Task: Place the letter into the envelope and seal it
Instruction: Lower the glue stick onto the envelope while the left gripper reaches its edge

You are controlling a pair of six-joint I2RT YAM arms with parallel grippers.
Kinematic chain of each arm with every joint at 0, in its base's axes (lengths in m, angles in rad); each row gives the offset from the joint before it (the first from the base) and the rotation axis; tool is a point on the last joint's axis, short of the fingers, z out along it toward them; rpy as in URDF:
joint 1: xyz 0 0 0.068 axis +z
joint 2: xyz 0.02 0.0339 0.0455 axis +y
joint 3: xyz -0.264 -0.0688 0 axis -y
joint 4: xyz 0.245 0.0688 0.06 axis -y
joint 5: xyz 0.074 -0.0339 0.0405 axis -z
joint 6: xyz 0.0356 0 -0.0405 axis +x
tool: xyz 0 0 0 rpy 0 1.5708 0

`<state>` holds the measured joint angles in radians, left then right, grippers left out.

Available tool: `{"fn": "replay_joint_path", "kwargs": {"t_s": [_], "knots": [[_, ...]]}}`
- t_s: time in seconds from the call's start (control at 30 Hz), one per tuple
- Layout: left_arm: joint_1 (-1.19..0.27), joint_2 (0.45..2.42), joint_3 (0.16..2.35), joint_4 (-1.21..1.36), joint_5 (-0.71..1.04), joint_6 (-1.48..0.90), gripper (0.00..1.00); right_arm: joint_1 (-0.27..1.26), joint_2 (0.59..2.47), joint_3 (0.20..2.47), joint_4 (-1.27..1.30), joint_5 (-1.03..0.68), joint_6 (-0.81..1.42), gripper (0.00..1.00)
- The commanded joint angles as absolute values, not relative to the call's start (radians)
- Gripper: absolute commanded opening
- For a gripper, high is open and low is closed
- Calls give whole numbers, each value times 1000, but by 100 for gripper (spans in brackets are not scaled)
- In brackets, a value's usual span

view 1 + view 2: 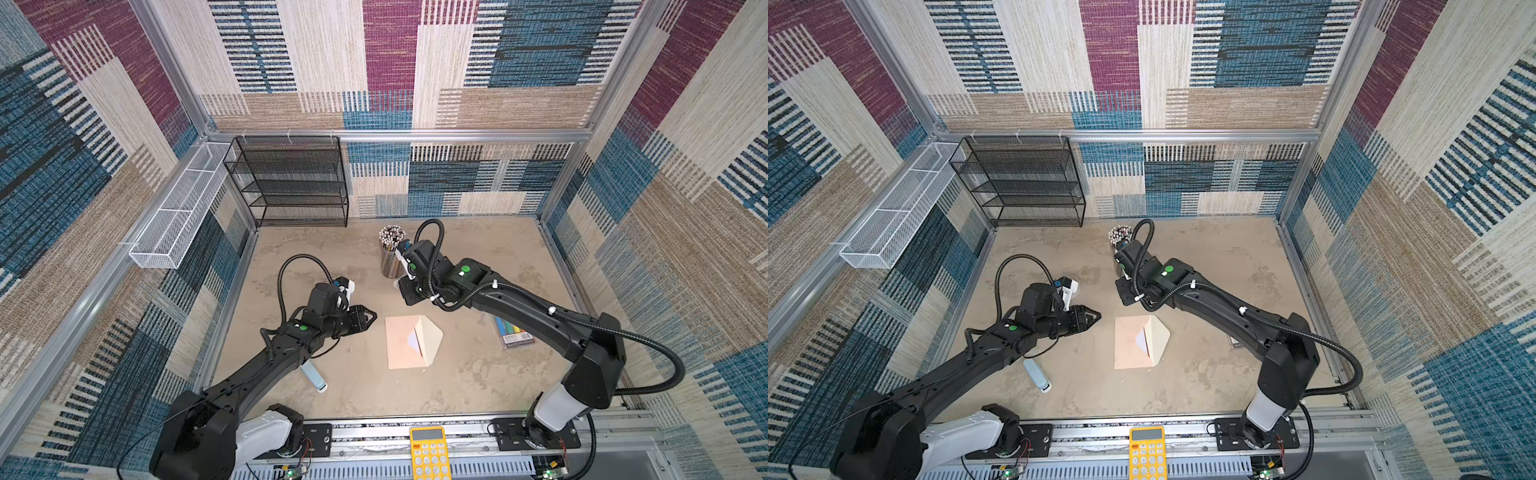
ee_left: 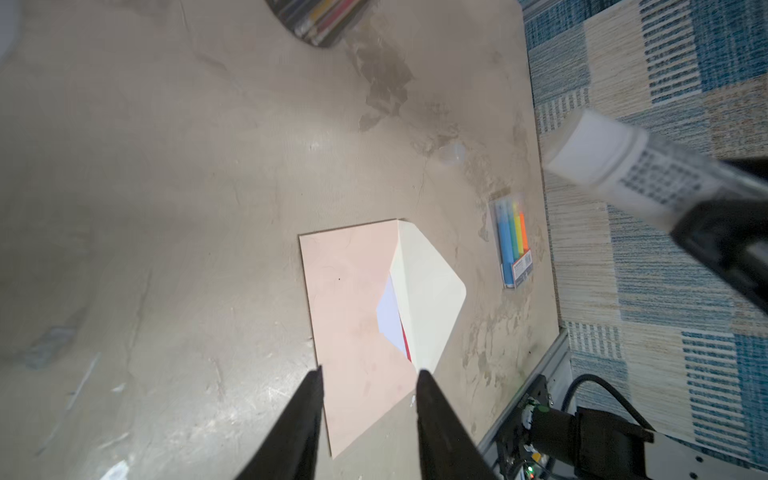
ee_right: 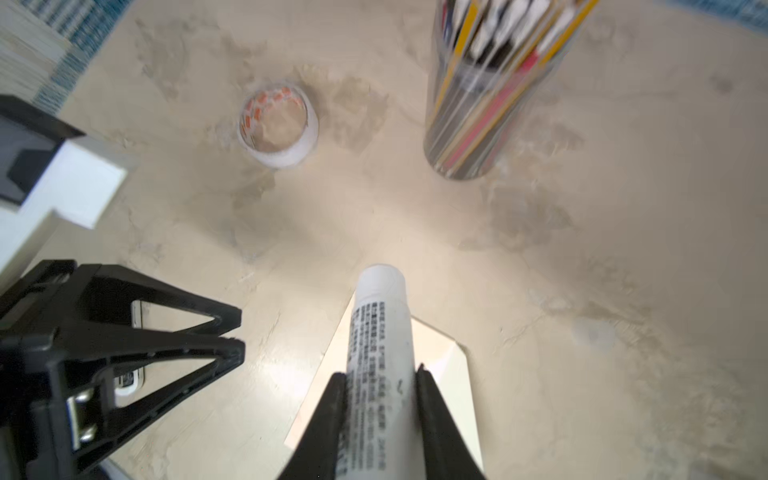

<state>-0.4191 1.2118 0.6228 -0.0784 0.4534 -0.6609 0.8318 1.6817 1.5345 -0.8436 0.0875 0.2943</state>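
Observation:
The peach envelope (image 1: 401,345) (image 1: 1129,345) (image 2: 349,291) lies flat mid-table, its cream flap (image 1: 430,338) (image 2: 428,286) folded open to the right. The letter (image 2: 390,311) sits inside; only a white wedge with a red edge shows at the mouth. My left gripper (image 1: 374,318) (image 2: 370,372) hovers just left of the envelope, jaws apart and empty. My right gripper (image 3: 380,372) hangs above the envelope's far edge, shut on a white glue stick (image 3: 380,332) (image 2: 602,153) that points past its fingertips.
A cup of pencils (image 1: 390,253) stands behind the right wrist, with a tape roll (image 3: 278,124) to its left. A marker pack (image 1: 513,332) lies right of the envelope and a pale blue tube (image 1: 313,376) under the left arm. A black mesh shelf (image 1: 291,183) is at the back left, a yellow calculator (image 1: 428,453) at the front edge.

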Motion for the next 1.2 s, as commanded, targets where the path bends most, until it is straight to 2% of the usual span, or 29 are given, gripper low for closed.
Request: {"fn": "replay_joint_path", "kwargs": {"t_s": [0.0, 0.17, 0.37, 0.7, 1.17], "knots": [[-419, 1277, 606, 43, 614, -717, 28, 833, 1718, 1573, -1039, 17, 368, 16], [-425, 1328, 588, 57, 635, -719, 22, 834, 1792, 1657, -1146, 0, 382, 15], [-451, 1403, 586, 86, 634, -716, 19, 846, 1892, 1736, -1230, 23, 375, 13], [-475, 1511, 597, 136, 645, -721, 17, 878, 2003, 1839, -1324, -2, 360, 14], [-479, 1610, 626, 166, 659, -713, 17, 885, 2063, 1853, -1339, -69, 338, 13]]}}
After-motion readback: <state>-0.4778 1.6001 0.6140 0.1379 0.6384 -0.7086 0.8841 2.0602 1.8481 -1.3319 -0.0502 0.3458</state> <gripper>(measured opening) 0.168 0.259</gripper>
